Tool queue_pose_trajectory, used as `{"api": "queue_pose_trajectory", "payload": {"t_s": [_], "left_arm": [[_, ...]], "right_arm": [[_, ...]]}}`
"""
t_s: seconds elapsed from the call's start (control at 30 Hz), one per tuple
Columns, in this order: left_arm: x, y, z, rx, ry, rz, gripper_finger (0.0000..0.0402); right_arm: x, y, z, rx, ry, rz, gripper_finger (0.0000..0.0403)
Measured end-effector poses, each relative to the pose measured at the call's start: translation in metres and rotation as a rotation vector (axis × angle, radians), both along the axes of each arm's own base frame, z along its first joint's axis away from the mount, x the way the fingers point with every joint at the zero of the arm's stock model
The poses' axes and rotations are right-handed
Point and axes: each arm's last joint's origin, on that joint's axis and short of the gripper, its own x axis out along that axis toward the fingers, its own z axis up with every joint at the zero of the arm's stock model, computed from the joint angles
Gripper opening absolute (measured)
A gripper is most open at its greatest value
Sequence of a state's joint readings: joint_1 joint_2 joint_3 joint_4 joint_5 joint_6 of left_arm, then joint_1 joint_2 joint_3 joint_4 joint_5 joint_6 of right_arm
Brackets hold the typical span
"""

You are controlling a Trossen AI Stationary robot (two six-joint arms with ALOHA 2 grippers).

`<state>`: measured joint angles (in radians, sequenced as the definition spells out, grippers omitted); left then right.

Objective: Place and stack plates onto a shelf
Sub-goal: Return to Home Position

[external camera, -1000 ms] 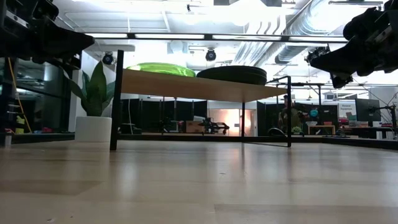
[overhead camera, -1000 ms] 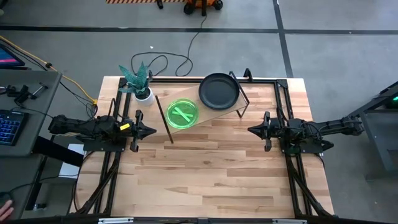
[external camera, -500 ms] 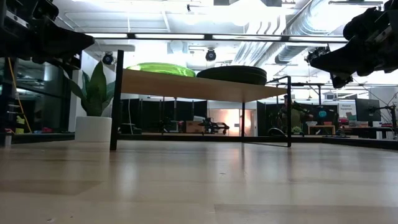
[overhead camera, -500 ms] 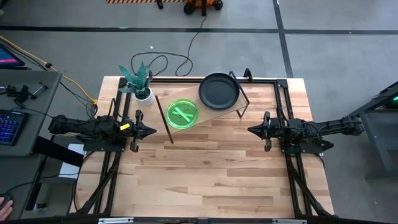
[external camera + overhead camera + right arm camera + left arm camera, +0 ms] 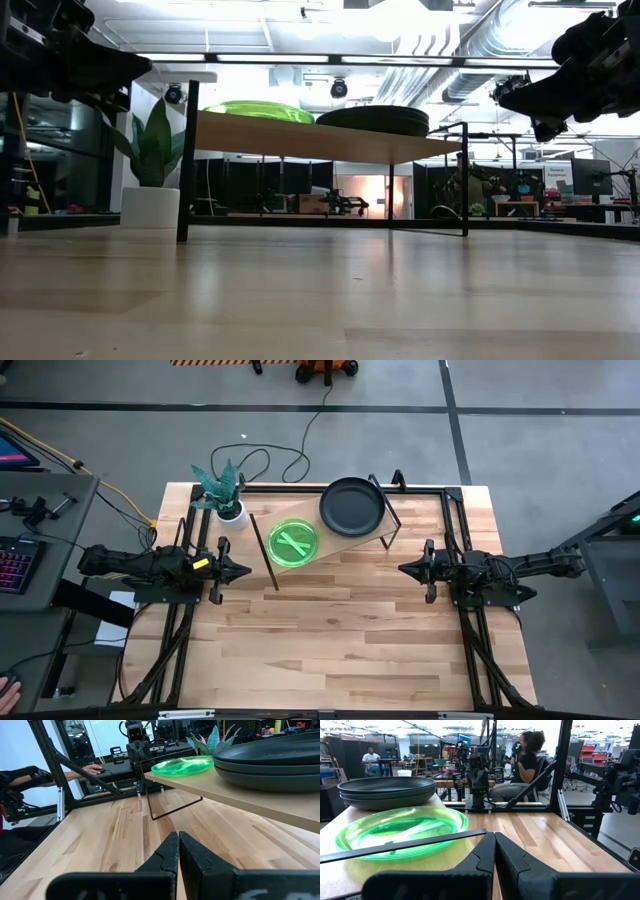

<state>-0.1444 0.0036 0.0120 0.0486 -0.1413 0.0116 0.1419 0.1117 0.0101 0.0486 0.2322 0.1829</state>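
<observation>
The light wooden shelf on thin black legs stands at the table's far middle. A stack of translucent green plates rests on its left part, a stack of dark grey plates on its right part. My left gripper hovers shut at the table's left, off the shelf's left end. My right gripper hovers shut at the table's right, fingers pointing toward the shelf. Neither holds anything.
A potted plant in a white pot stands at the far left corner beside the shelf. Black frame rails run along the table's sides. Bare tabletop fills the near half. People sit at desks in the room beyond.
</observation>
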Motion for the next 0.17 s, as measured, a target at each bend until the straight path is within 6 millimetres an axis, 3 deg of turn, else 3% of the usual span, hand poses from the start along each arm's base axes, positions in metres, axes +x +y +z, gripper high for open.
{"api": "queue_pose_trajectory", "payload": {"t_s": [0.17], "left_arm": [[0.0000, 0.0000, 0.0000, 0.000, 0.000, 0.000, 0.0000]], "right_arm": [[0.0000, 0.0000, 0.0000, 0.000, 0.000, 0.000, 0.0000]]}}
